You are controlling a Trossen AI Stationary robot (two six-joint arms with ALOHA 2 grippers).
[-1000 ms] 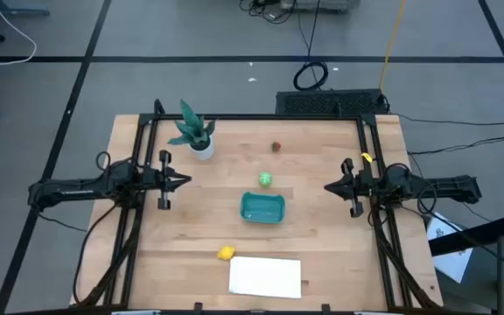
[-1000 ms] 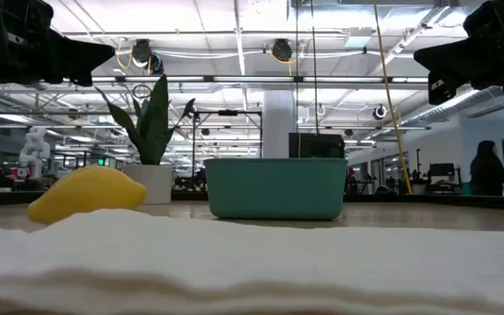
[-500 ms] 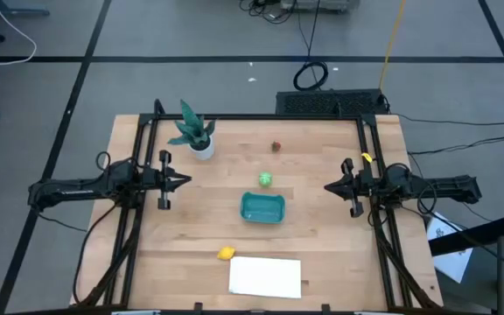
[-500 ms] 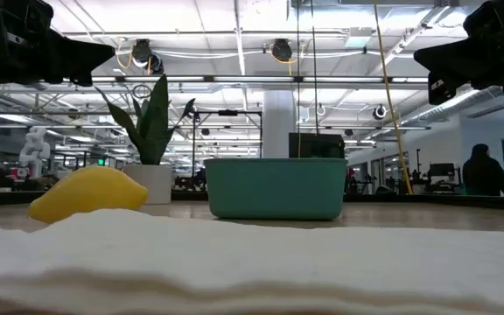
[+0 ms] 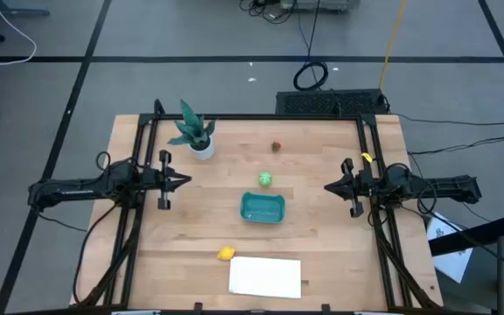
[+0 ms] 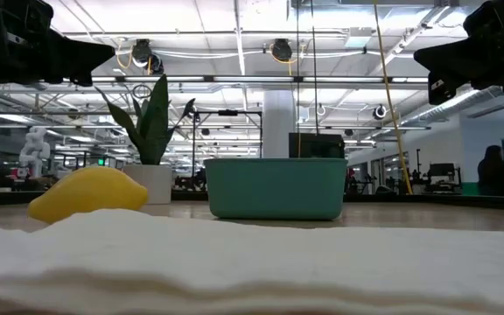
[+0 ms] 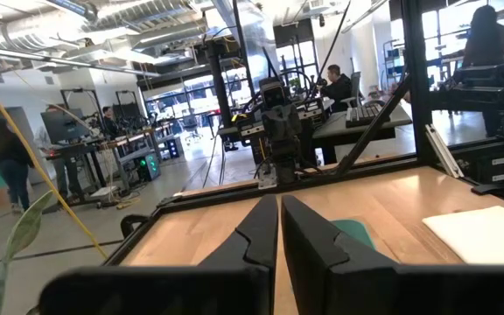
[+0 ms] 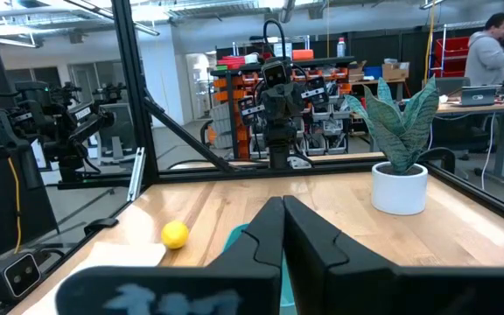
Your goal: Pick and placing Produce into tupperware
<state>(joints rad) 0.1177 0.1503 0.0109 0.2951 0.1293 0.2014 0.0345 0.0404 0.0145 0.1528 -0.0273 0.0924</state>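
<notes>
The teal tupperware (image 5: 262,208) sits on its base at the table's middle; it also shows in the low view (image 6: 275,188). The light green ball (image 5: 265,179) rests just beyond it toward the far edge. The tiny dark red piece (image 5: 276,147) lies farther back. The yellow lemon (image 5: 226,254) lies near the front, beside the white sheet, and appears in the low view (image 6: 88,192) and right wrist view (image 8: 175,234). My left gripper (image 5: 186,182) hovers shut at the left side, above the table. My right gripper (image 5: 326,187) hovers shut at the right side. Neither holds anything.
A potted green plant (image 5: 193,133) stands at the far left of the table. A flat white sheet (image 5: 265,276) lies at the near edge. Black frame rails (image 5: 138,210) run along both sides. People stand in the room beyond the table.
</notes>
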